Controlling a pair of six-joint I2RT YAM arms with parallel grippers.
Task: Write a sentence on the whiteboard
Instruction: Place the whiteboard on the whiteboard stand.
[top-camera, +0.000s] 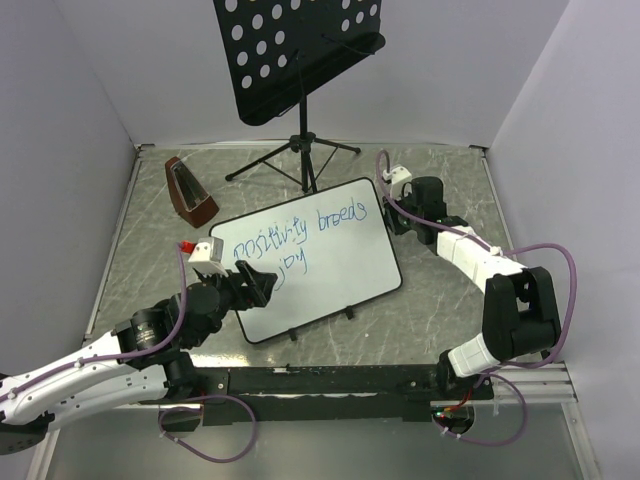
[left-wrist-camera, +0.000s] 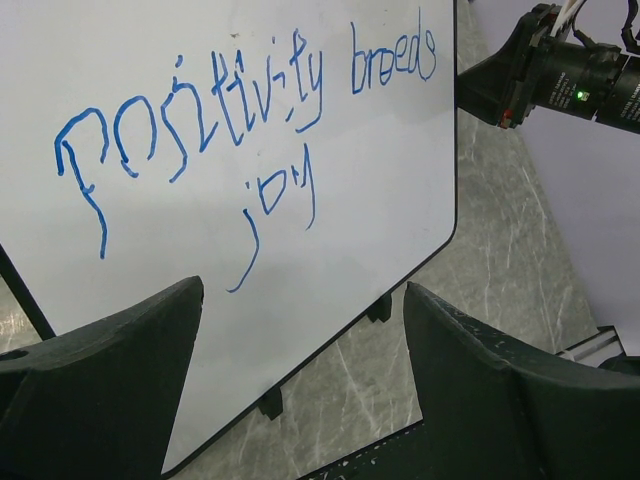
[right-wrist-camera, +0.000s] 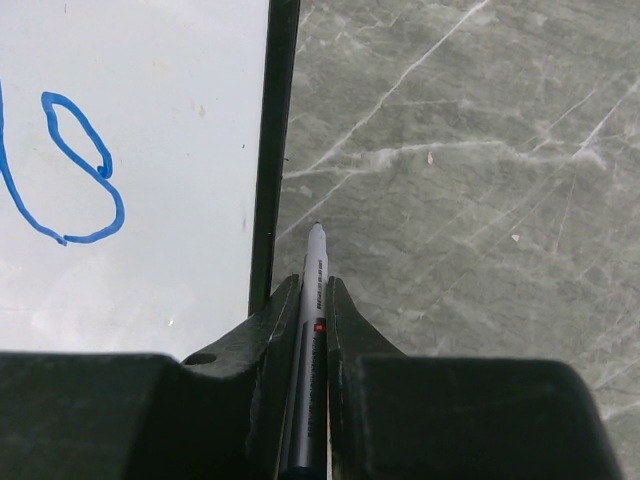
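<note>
The whiteboard (top-camera: 345, 268) stands propped up and slightly turned on the marbled table. The sentence (top-camera: 298, 233) is in blue on it, reading "positivity breeds" over "joy"; the left wrist view shows the same sentence (left-wrist-camera: 240, 110) on the whiteboard (left-wrist-camera: 390, 200). My left gripper (top-camera: 262, 281) hovers open and empty over the board's near left part, seen in its own view as the left gripper (left-wrist-camera: 302, 290). My right gripper (top-camera: 393, 213) sits at the board's right edge. In the right wrist view, this right gripper (right-wrist-camera: 314, 285) is shut on a grey marker (right-wrist-camera: 316, 262). The marker's tip points at the table just beside the whiteboard (right-wrist-camera: 180, 290) rim.
A black perforated music stand (top-camera: 300, 50) on a tripod (top-camera: 300, 158) stands behind the board. A brown metronome-like wedge (top-camera: 190, 192) sits at the back left. White walls close in the table (top-camera: 450, 300) on three sides. The right arm (left-wrist-camera: 560, 75) shows in the left wrist view.
</note>
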